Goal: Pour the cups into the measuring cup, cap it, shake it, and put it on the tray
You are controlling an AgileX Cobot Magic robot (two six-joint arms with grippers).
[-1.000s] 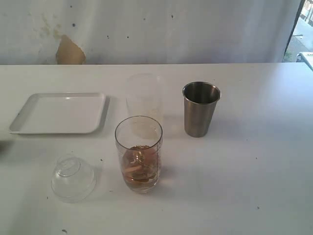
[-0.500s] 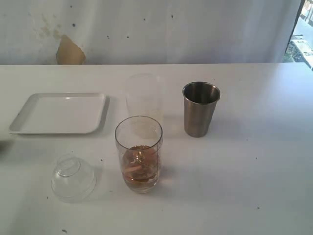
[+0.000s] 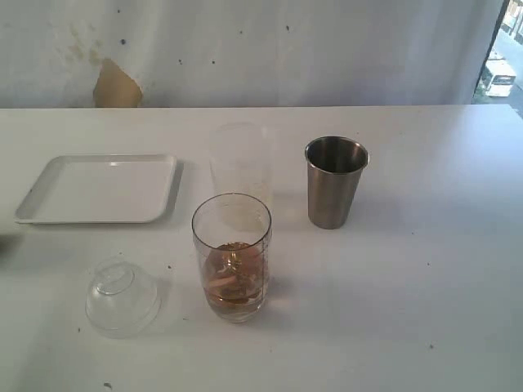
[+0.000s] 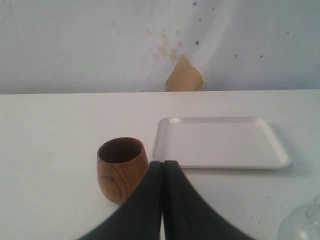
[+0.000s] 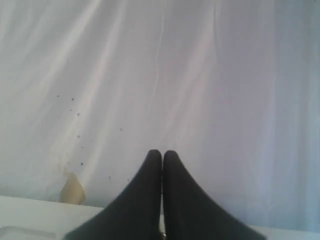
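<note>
the measuring cup (image 3: 232, 257) stands upright near the front middle of the desk (image 3: 425, 310), clear, uncapped, with brownish contents sitting in its lower part. just behind it is a frosted cup (image 3: 241, 163), pale and easy to lose against the white surface. the steel tumbler (image 3: 336, 181) stands upright to the right of that frosted cup, apart from both. a clear dome lid (image 3: 122, 296) lies on the desk to the left of the measuring cup, and the tray (image 3: 98, 188) sits further back on the left with nothing on it. the wooden cup (image 4: 121, 167) shows only in the left wrist view, upright on the desk just beside one short edge of the tray.

the left end effector (image 4: 162, 165) is clenched with nothing between its fingers, and it is close to the wooden cup. the right end effector (image 5: 161, 154) is likewise clenched and empty, aimed at the white curtain rather than the desk.

neither arm appears in the exterior view, so nothing is being poured right now. the nearest risk is the left arm pushing on with its fingers pressed together, which would shove or tip the wooden cup instead of gripping it. a pour from the steel tumbler could also land in the frosted cup, since it stands so close behind the measuring cup. the clear lid may slip or seat crookedly, and a loose cap would leak during shaking.
</note>
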